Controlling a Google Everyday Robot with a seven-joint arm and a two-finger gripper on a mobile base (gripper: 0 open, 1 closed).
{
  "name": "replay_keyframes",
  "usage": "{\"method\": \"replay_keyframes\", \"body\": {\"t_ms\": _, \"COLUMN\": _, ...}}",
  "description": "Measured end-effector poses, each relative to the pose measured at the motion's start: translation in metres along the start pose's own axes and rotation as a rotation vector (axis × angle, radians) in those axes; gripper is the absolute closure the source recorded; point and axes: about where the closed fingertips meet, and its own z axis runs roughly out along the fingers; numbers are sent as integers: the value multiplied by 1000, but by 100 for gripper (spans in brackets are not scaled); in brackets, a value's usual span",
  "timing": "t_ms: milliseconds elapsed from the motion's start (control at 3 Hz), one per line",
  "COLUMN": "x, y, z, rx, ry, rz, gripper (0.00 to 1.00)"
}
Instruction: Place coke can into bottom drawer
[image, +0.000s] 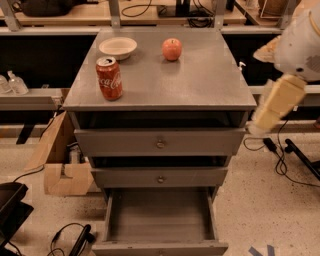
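Note:
The coke can (109, 78) stands upright on the front left of the grey cabinet's top (200, 85). It is red with white script and a silver top. The bottom drawer (160, 220) is pulled out towards me, a shallow grey tray with nothing in it. The two knobbed drawers above it are slightly ajar. My arm (277, 102), with white and cream links, hangs at the right edge of the view beside the cabinet's right side. My gripper itself is in view.
A white bowl (118, 47) and a red apple (171, 49) sit at the back of the cabinet top. A cardboard box (60, 160) stands on the floor to the left. Cables and a black object (12, 207) lie at bottom left; more cables are at right.

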Motion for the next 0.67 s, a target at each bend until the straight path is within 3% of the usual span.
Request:
{"method": "replay_keyframes", "body": {"t_ms": 333, "x": -49, "y": -71, "z": 27, "rx": 57, "ry": -304, "rz": 38, "gripper": 0}}
{"method": "replay_keyframes", "body": {"t_ms": 667, "x": -108, "y": -127, "z": 36, "rx": 108, "ry": -610, "rz": 69, "gripper": 0}}
